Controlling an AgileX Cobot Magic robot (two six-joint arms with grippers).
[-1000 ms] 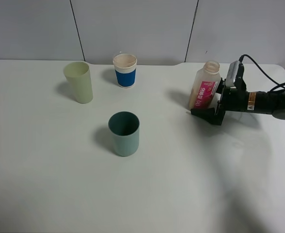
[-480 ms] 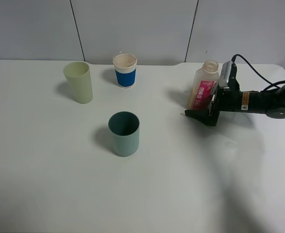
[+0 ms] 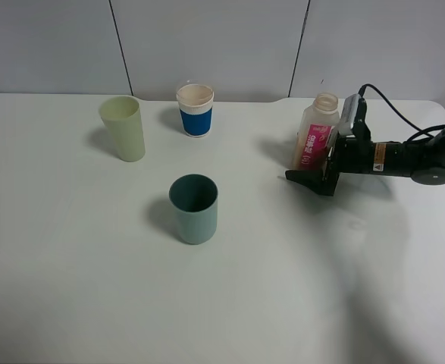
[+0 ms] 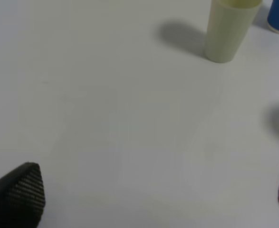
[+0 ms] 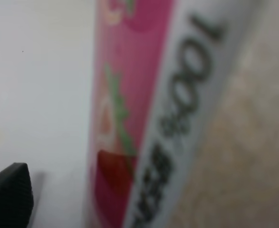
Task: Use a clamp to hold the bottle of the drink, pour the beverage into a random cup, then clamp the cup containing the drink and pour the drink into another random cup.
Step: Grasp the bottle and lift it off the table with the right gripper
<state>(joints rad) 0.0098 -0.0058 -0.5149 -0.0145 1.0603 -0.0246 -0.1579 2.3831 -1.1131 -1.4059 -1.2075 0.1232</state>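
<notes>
Right gripper (image 3: 304, 163) slid closer, textured jaws apart astride translucent pink-labelled bottle (image 3: 318, 127), left gripper (image 4: 153, 194) spread too

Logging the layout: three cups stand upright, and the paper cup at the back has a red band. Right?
Not quite: the band on the paper cup is blue, not red, as the exterior high view shows. All three cups do stand upright.

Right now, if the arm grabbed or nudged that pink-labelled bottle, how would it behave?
The bottle looks like thin, cloudy plastic, so it may dent under a hard squeeze. It stands tall on a narrow base, so a sideways nudge would probably tip it. Its mouth appears uncapped, so tipping could mean a spill.
</notes>
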